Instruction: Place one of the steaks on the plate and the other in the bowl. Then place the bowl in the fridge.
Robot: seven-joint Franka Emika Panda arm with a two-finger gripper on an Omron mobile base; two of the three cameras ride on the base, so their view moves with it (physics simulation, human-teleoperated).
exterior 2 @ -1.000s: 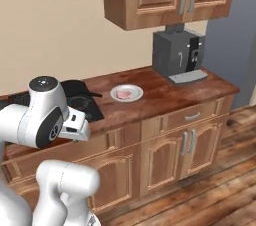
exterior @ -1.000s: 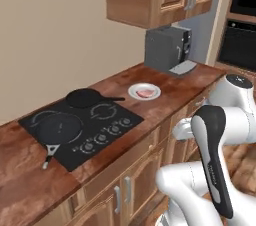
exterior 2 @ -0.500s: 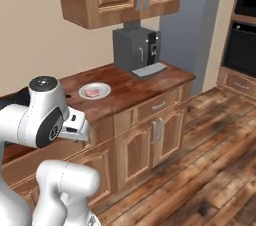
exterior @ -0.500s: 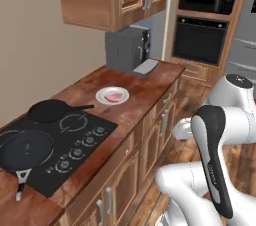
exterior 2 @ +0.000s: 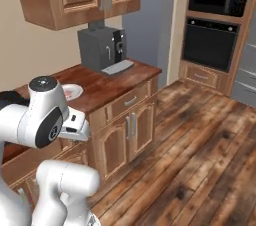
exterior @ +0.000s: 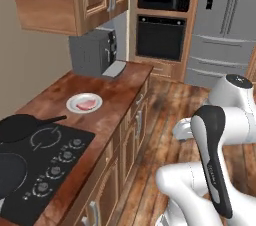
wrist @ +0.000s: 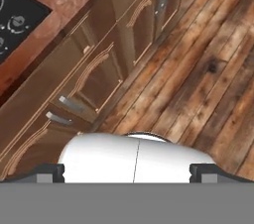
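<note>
driving with the arm tucked, fingers spread wide and holding nothing. one steak sits on the plate on the bench, near the coffee machine; plate also at. fridge stands well apart, past the wall oven. bowl and second steak: can't tell where. judgement: keep the arm folded and stop square to the next target before reaching.
</note>
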